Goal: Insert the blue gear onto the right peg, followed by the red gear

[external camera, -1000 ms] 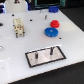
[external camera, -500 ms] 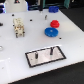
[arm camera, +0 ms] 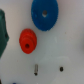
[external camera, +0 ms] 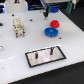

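Gears lie side by side on the white table [external camera: 15, 55] in the exterior view — the blue gear [external camera: 51, 32] flat, the red gear [external camera: 55, 23] just behind it, touching or nearly so. Nearer the camera sits a dark-framed plate [external camera: 45, 55] with upright pegs.

From the wrist, both gears rest flat and apart — the gripper is only partly in sight, so its state is hard to tell.

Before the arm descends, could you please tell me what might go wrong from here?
The small round red toothed gear sits close beside the larger flat blue toothed gear, so a grasp could nudge the wrong one. The end effector is only partly in view, so its alignment is hard to check.
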Robot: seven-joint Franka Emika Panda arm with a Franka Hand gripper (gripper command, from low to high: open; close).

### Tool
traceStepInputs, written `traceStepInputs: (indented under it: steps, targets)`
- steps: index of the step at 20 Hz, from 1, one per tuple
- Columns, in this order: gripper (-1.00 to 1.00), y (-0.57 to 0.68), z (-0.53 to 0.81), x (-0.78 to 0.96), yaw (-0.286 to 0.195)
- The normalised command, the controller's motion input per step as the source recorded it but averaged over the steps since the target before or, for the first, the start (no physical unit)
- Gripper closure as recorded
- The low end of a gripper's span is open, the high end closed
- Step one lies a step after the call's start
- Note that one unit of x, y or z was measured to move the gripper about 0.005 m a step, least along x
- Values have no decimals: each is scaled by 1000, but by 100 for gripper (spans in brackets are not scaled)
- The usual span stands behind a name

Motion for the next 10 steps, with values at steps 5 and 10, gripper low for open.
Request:
traceStepInputs:
  steps: [5, 10]
  targets:
    - [-100, 145, -524, -242, 0]
    - [-100, 49, -497, -227, 0]
